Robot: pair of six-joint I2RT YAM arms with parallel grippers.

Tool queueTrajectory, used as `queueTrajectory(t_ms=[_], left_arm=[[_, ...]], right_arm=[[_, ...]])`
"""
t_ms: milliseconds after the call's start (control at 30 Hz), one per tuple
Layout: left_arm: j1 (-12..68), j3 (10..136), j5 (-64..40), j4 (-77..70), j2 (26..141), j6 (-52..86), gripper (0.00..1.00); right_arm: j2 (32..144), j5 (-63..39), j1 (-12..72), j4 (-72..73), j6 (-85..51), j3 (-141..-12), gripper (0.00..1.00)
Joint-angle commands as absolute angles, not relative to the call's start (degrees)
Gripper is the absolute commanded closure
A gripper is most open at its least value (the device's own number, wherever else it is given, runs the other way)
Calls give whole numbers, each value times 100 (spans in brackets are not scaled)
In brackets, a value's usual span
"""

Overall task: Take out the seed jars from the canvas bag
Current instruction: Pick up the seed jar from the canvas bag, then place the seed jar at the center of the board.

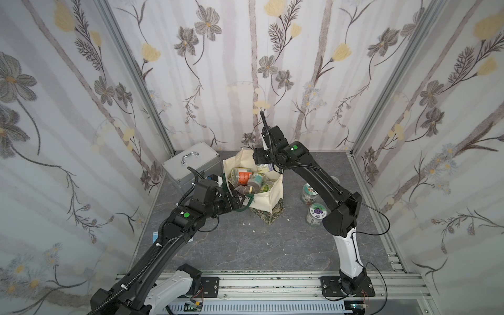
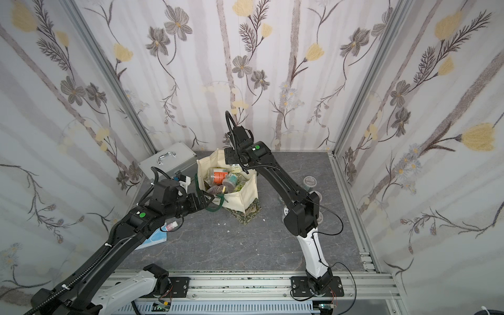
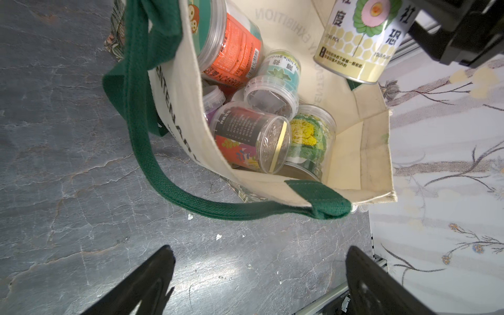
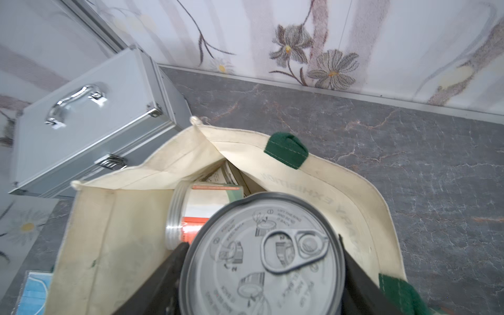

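Gripping a pull-tab tin (image 3: 360, 41) by its sides at the mouth of the canvas bag (image 1: 268, 197), mid-back of desk (image 1: 231, 245), right pincer (image 4: 261, 245) looks set to lift it out; left pincer (image 3: 260, 251) gapes empty by green handle (image 3: 144, 152), probably to steady.

Mid-table, canvas bag (image 1: 268, 195) is standing with seed jars (image 1: 242, 176) lying inside. Metal case (image 1: 191, 163) is sitting behind-left of it. Several loose jars (image 1: 316, 214) are standing to its right, apart. A can (image 3: 360, 41) is hanging over its rear rim.
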State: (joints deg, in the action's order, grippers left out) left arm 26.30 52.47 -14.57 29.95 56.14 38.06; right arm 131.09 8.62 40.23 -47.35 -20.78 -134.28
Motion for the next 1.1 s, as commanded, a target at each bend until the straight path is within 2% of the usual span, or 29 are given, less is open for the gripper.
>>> queueTrajectory(t_ms=[0,300,600,900,1067], left_arm=[[2623,5236,-1358,3013,5540,3865,0],[2628,5212,-1488,3026,5136,3973,0],[2942,5142,-1587,2951,4888,4219,0],[3199,5155,-1319,3050,4969,4201,0],[3223,5239,-1267,3084,5126,4175,0]], right_arm=[[12816,686,4115,-4242,-1928,-13284,36],[11337,577,4342,-3104,-1932,-11549,36],[8894,513,4588,-1264,-1964,-8052,35],[6453,1131,4941,-256,-2458,-4579,36],[5431,1589,5106,-173,-2749,-3286,35]])
